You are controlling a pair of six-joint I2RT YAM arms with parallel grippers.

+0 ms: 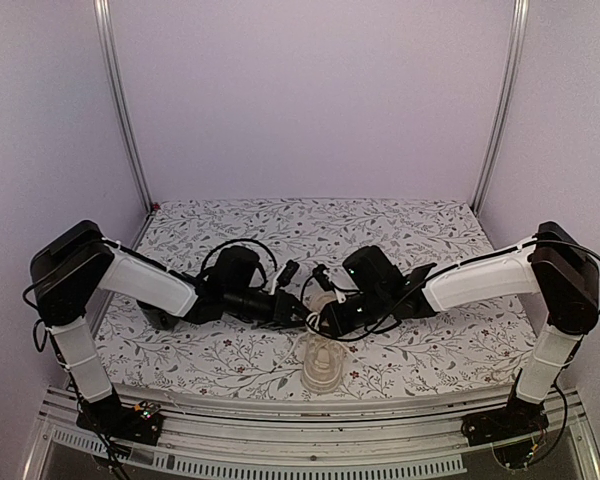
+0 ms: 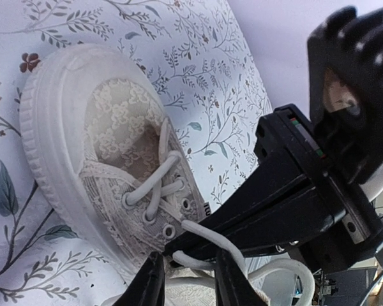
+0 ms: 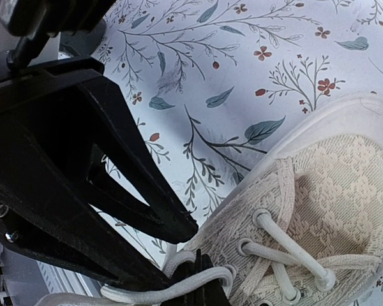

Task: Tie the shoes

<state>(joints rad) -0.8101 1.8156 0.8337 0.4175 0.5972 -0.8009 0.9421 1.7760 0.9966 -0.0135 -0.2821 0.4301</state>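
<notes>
The cream lace-patterned sneaker (image 1: 322,368) lies on the floral table near the front edge, its toe away from the arm bases. Both grippers meet over its laced top. My left gripper (image 1: 298,308) is open. In the left wrist view its two fingers (image 2: 147,284) stand apart beside a pale lace (image 2: 210,239) at the upper eyelets of the shoe (image 2: 115,127). My right gripper (image 1: 318,318) is shut, with its tips (image 3: 207,290) pinched on a lace strand (image 3: 172,290) at the top eyelets of the shoe (image 3: 332,191). The heel is clear of the grippers.
The floral tablecloth (image 1: 310,225) covers the whole table. Purple walls and two metal posts (image 1: 120,100) enclose the back and sides. A metal rail (image 1: 310,430) runs along the front edge by the arm bases.
</notes>
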